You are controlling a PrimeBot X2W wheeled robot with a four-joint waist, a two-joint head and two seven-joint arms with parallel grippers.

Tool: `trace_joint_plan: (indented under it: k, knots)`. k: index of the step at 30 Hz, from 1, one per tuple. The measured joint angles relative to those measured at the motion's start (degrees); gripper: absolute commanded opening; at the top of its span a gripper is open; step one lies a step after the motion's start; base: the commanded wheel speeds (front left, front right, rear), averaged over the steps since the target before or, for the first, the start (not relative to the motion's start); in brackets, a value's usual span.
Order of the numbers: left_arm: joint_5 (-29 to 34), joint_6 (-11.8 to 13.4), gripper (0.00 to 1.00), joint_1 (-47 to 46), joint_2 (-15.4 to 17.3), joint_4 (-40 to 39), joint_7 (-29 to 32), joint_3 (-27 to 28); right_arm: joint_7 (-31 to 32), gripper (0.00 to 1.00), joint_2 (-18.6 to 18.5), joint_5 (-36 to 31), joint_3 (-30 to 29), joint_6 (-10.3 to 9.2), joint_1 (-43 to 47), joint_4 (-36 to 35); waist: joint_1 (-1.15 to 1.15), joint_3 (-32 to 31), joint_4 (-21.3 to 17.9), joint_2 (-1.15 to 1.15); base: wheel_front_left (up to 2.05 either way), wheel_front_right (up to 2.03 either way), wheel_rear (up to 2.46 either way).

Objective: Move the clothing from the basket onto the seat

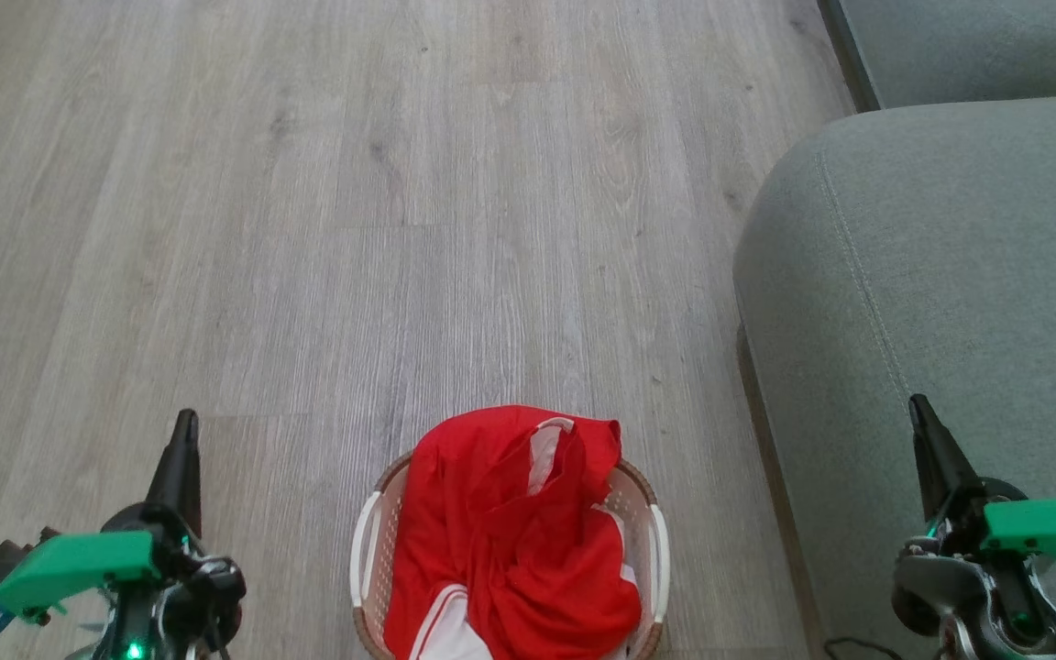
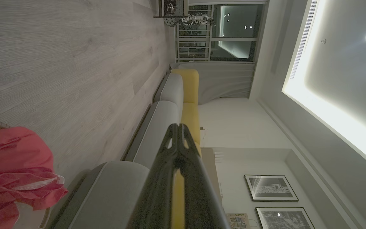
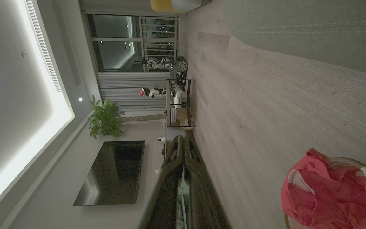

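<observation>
- We see the basket (image 1: 643,513) standing on the wooden floor (image 1: 354,211) at the bottom middle of the head view, between our two grippers.
- The clothing (image 1: 510,532) lies heaped inside the basket. It is bright red fabric with white trim, bulging above the brown rim and draping over its far edge.
- The seat (image 1: 940,275) is to the right of the basket, near it but apart, with a strip of floor between them.
- Our left gripper (image 1: 183,440) hangs at the lower left, beside the basket and clear of it. In the left wrist view its two dark fingers meet at the tips, so it is closed and holds nothing.
- Our right gripper (image 1: 920,422) hangs at the lower right, in front of the seat. In the right wrist view its fingers press together, closed and empty as well.
- The left wrist view catches the clothing at its left edge, with the seat just beyond it.
- The right wrist view has the clothing and the basket's rim in its lower right corner. A dark screen (image 3: 113,171) and a potted plant (image 3: 105,121) show across the room.
</observation>
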Motion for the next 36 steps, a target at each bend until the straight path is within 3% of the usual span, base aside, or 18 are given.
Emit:
trace_joint_plan:
  k: [36]
  knots:
    - [0.0,0.0,0.00,0.0,0.0,0.0,0.0,0.0,0.0,0.00,0.0,0.0,0.0,0.00,0.0,0.0,0.00,0.0,0.0,0.00,0.00,0.00,0.00]
